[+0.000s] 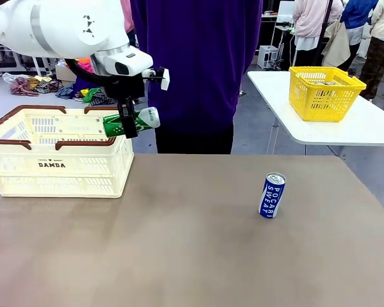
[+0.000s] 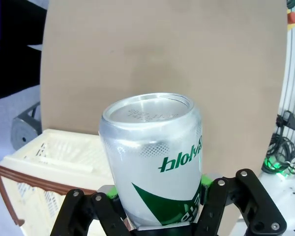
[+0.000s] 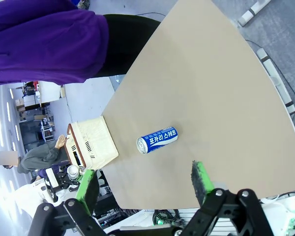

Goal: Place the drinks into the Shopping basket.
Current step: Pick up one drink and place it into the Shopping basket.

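Note:
A green drink can (image 1: 132, 121) lies sideways in the air with my left gripper (image 1: 127, 126) shut on it, just over the right rim of the cream Shopping basket (image 1: 57, 151) at the table's left. In the left wrist view the can (image 2: 155, 162) stands between the black fingers (image 2: 103, 211), its silver end facing the camera, with the basket (image 2: 49, 162) below to the left. A blue drink can (image 1: 272, 195) stands upright on the table's right half. My right gripper (image 3: 145, 187) hangs open well higher than that blue can (image 3: 157, 139), not over it, its green pads (image 3: 200, 178) wide apart.
A person in a purple top (image 1: 192, 64) stands at the far edge, close behind the held can. A yellow basket (image 1: 325, 93) sits on a separate white table (image 1: 371, 128) at back right. The brown tabletop (image 1: 179, 243) lies bare between basket and blue can.

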### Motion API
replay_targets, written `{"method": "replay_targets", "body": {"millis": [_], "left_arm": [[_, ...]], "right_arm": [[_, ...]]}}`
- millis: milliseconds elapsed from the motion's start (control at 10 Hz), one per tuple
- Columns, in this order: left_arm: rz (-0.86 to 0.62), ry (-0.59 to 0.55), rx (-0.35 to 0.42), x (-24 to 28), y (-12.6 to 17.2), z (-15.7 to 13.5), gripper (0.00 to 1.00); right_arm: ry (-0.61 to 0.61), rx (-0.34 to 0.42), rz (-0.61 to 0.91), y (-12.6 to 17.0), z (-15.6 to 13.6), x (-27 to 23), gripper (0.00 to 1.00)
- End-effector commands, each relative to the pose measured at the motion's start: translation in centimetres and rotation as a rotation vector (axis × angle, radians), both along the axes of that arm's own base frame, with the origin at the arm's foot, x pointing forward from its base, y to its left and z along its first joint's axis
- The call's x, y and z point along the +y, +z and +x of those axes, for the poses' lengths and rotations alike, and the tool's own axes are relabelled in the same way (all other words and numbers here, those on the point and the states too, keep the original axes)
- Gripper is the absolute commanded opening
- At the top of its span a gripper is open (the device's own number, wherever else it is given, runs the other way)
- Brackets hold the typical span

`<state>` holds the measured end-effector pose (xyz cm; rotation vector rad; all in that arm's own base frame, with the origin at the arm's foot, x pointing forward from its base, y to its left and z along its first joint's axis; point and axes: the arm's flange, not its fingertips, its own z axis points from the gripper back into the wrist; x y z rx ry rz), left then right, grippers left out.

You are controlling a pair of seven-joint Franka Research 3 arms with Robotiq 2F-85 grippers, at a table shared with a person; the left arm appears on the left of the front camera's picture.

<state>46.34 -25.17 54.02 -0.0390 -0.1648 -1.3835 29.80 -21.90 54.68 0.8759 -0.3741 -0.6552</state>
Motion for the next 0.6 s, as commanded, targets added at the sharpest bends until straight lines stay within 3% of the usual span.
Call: {"method": "replay_targets", "body": {"millis": [0, 100, 200, 300, 400, 500], "left_arm": [[-0.022, 0.012, -0.01, 0.3, 0.7, 0.3, 0.0], [0.0, 0.0, 0.0, 0.0, 0.0, 0.0, 0.0], [0.148, 0.228, 0.097, 1.0, 0.1, 4.2, 0.0], [0.209, 0.469, 0.133, 3.5, 0.2, 8.7, 0.0], [0.241, 0.685, 0.106, 6.0, 0.2, 11.3, 0.0], [0.238, 0.801, 0.12, 8.6, 0.5, 12.8, 0.0]], "right_arm": [[0.012, -0.005, 0.001, 0.3, 0.1, -0.2, 1.0], [0.012, -0.005, 0.001, 0.3, 0.1, -0.2, 1.0], [0.012, -0.005, 0.001, 0.3, 0.1, -0.2, 1.0], [0.012, -0.005, 0.001, 0.3, 0.1, -0.2, 1.0], [0.012, -0.005, 0.001, 0.3, 0.1, -0.2, 1.0], [0.012, -0.005, 0.001, 0.3, 0.1, -0.2, 1.0]]}}
